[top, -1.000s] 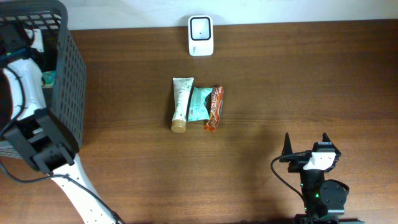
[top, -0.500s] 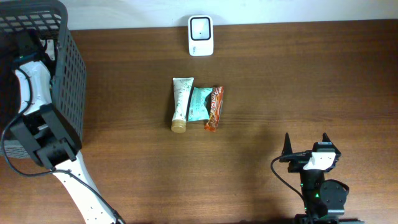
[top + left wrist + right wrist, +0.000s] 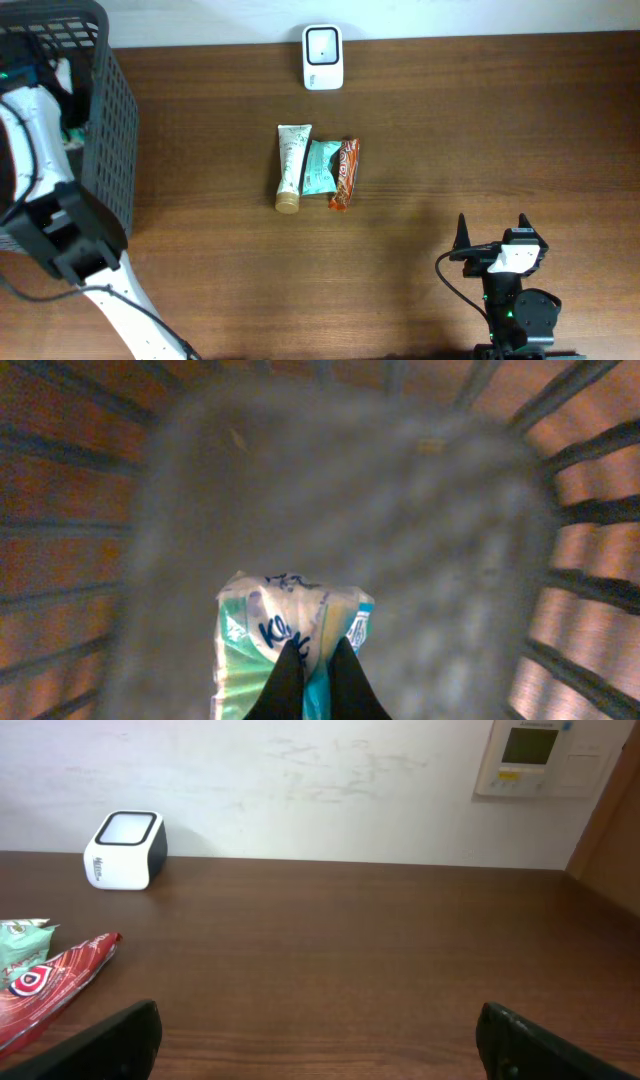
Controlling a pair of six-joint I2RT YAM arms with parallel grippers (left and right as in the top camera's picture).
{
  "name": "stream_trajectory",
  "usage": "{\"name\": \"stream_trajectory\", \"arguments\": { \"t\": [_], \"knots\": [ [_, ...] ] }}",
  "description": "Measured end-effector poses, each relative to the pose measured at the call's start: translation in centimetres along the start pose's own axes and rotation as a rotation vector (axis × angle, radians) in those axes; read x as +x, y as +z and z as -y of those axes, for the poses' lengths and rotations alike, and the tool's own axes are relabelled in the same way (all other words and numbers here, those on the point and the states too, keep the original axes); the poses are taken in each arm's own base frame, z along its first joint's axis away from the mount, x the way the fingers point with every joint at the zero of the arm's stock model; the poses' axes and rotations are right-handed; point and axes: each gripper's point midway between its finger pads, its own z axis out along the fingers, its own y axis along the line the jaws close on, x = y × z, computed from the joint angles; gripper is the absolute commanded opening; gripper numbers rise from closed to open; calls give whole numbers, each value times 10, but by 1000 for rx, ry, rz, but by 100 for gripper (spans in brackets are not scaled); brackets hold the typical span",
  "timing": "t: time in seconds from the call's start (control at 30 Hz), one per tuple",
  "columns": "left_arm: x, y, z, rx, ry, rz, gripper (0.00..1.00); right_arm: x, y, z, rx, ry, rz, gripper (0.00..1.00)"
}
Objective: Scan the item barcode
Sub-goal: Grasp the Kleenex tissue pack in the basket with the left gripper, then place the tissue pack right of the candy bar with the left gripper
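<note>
The pack (image 3: 265, 635) is inside the basket (image 3: 105, 110) at 10 o'clock, with the left fingers (image 3: 292, 672) clenched on its wrapper. Expect a light, soft pack with slippery film; grip the body, not loose film. Only the left wrist view shows this grasp. The overhead and the right wrist view show the scanner (image 3: 322, 57), at 12 o'clock in the overhead. The right fingers (image 3: 120, 1038) stand released at 5 o'clock.

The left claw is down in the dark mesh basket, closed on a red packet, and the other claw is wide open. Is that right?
Not quite: the left wrist view shows the left claw closed on a green-and-white packet, not a red one, inside the dark mesh basket. The right claw is indeed wide open.
</note>
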Motion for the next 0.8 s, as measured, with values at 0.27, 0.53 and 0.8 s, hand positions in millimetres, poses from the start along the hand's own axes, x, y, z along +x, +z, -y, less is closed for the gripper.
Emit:
{"name": "stream_trajectory", "arguments": {
  "t": [0.27,0.53,0.8],
  "knots": [
    [-45,-214,-26,11,-270,406,0,0,0,0,0,-1,0,99],
    [-51,-373,96,758,-134,656,0,0,0,0,0,0,0,99],
    [-16,-388,260,1037,120,485,0,0,0,0,0,-1,0,99]
  ]
}}
